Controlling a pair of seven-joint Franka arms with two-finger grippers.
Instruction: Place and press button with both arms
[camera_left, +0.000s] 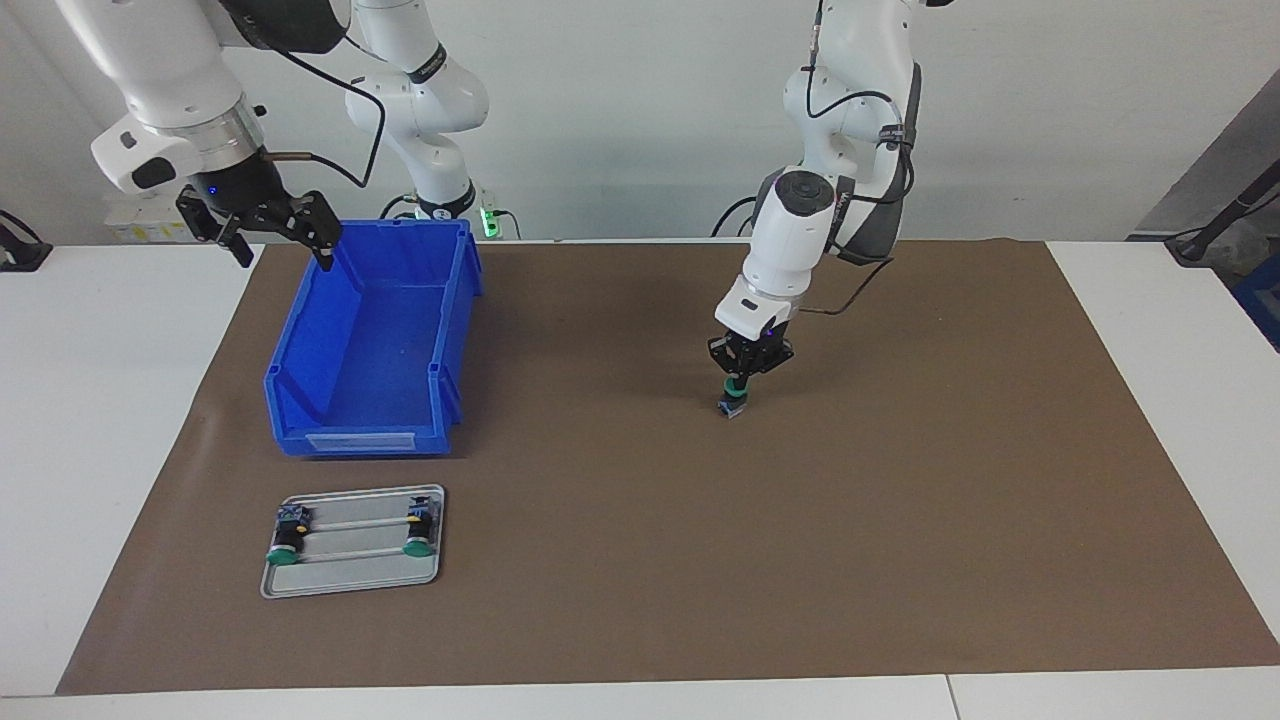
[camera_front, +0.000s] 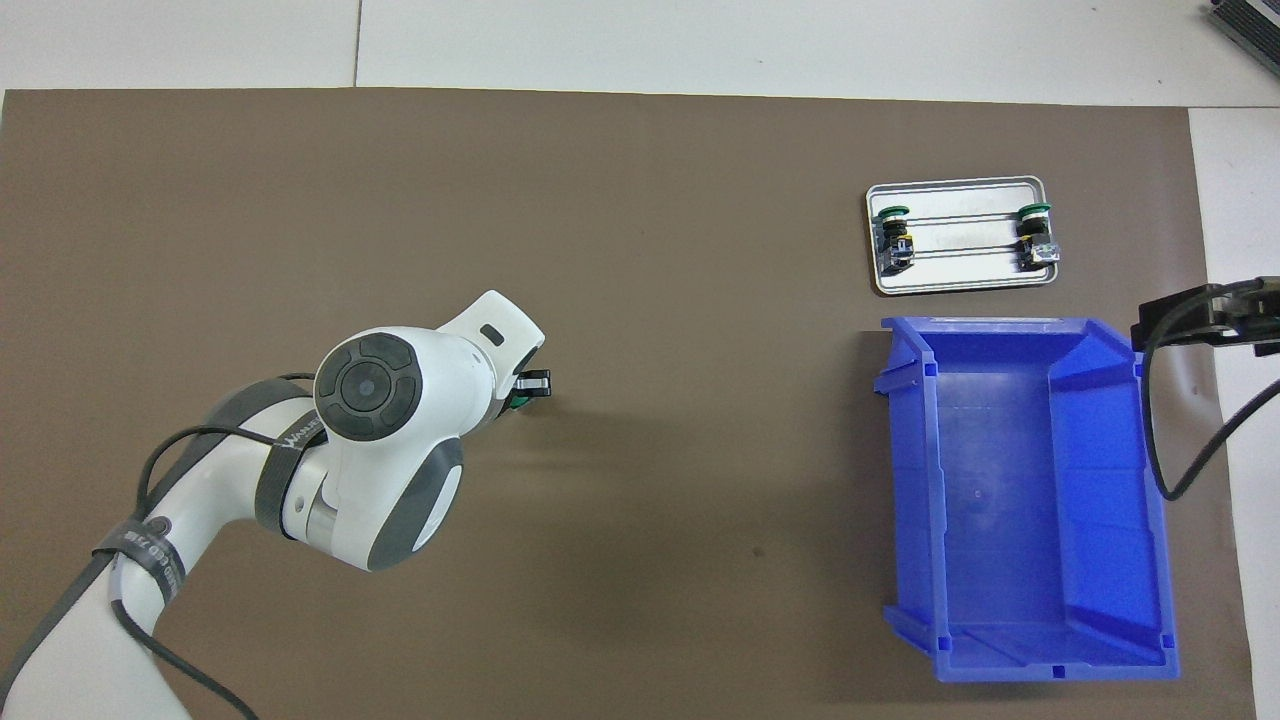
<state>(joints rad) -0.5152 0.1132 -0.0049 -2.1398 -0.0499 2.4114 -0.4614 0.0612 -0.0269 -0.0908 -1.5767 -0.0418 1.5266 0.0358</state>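
Observation:
A button (camera_left: 735, 399) with a green cap stands upright on the brown mat near the table's middle. My left gripper (camera_left: 746, 374) is shut and points straight down onto the cap, its fingertips meeting on top of it. From overhead, the left arm's wrist covers most of the button (camera_front: 518, 402), and only a green sliver shows beside the left gripper (camera_front: 534, 383). My right gripper (camera_left: 270, 236) hangs open and holds nothing, over the blue bin's rim at the right arm's end, and shows from overhead too (camera_front: 1212, 316).
A blue bin (camera_left: 300, 340) (camera_front: 1010, 500) with nothing in it sits toward the right arm's end. Farther from the robots lies a small metal tray (camera_left: 350, 580) (camera_front: 960, 283) holding two more buttons (camera_left: 287, 541) (camera_left: 418, 535). A brown mat (camera_left: 900, 520) covers the table.

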